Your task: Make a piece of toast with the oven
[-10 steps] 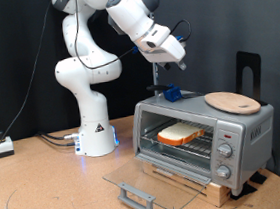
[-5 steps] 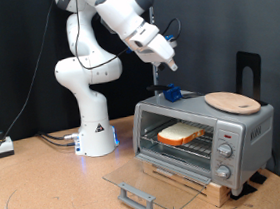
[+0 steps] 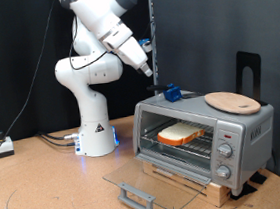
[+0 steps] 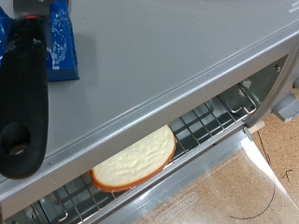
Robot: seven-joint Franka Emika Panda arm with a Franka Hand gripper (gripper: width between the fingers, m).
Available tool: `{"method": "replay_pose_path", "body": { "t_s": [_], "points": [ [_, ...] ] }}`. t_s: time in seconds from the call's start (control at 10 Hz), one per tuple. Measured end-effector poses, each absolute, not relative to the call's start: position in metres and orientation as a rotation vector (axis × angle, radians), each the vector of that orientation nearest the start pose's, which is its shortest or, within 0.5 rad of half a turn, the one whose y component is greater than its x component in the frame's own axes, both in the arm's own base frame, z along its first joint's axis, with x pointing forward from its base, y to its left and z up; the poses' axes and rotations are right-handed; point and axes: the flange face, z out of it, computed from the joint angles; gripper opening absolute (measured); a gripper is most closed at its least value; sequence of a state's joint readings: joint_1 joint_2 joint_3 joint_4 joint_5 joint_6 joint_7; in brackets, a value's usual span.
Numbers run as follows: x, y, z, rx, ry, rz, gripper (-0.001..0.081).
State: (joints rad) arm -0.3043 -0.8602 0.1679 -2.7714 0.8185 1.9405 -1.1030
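Toast [image 3: 180, 133] is what you want to check first, and you find it lying flat on the wire rack [image 3: 197, 146] inside the oven [image 3: 239, 134], right at the front edge; the wrist view shows the same slice [image 4: 136, 159] resting on the rack bars beneath the oven's grey top. So the loading part of the job looks finished to you. What is not finished, as far as you can judge, is the closing and the heating: the glass door [image 3: 148, 181] hangs fully open and lies nearly level in front of the oven, its grey handle [image 3: 136, 197] at the near end, and nothing in either view tells you whether either of the two knobs [image 3: 225, 153] is set. The gripper [image 3: 149, 70] is up in the air, above the oven and towards the exterior view's left of it, touching nothing and carrying nothing. You cannot tell from these pictures whether its fingers are apart or together, as they are too small in the exterior view and neither shows in the wrist view. On the oven's roof you see a round wooden plate [image 3: 232, 101] and a small blue object [image 3: 172, 94], both apart from the gripper.
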Motion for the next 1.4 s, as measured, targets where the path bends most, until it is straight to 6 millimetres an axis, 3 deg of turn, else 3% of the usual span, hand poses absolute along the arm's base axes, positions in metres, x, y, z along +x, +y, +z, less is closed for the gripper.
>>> {"method": "replay_pose_path", "body": {
  "t_s": [0.3,0.8,1.0,1.4],
  "points": [
    [0.31,-0.001,0.456,-2.477,-0.794,-0.567,0.0807],
    [0.323,-0.067,0.448,-2.508,-0.682,-0.54,0.0807],
    [0.328,-0.073,0.444,-2.5,-0.667,-0.522,0.0807],
    [0.332,-0.052,0.44,-2.461,-0.071,-0.262,0.0807]
  ]
}}
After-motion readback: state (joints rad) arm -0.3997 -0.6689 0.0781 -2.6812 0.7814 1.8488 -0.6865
